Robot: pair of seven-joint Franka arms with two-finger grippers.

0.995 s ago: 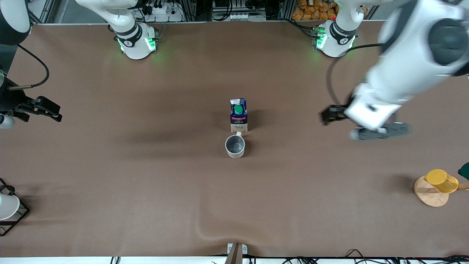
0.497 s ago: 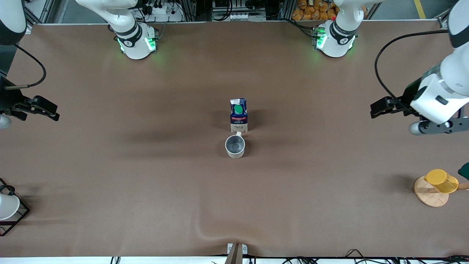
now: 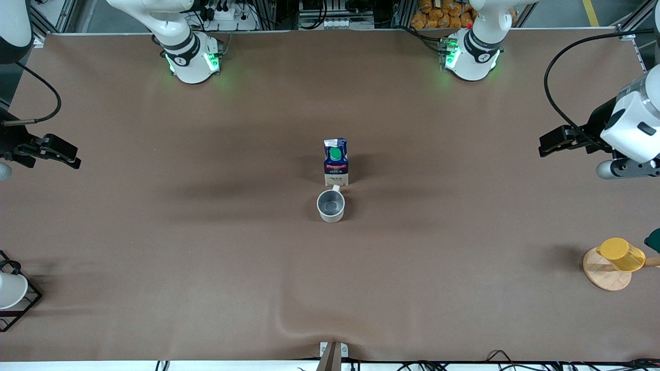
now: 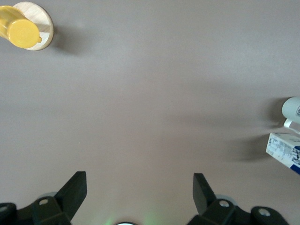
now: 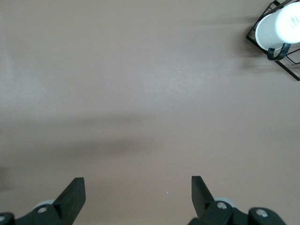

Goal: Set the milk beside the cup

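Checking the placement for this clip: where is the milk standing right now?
In the front view the milk stands upright mid-table, right beside the cup and just farther from the camera; neither gripper is near it.

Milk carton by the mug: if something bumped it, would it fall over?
Probably fairly easily: the milk carton stands tall on a small base. It would likely slide or topple rather than roll, having flat sides. The beige mug close beside it might get knocked.

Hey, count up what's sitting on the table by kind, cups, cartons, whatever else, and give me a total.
Cups: 3 (beige cup, yellow cup, white cup)
Milk cartons: 1 (milk)
Wooden coasters: 1 (round coaster under the yellow cup)
Wire frames: 1 (black frame holding the white cup)
Total: 6
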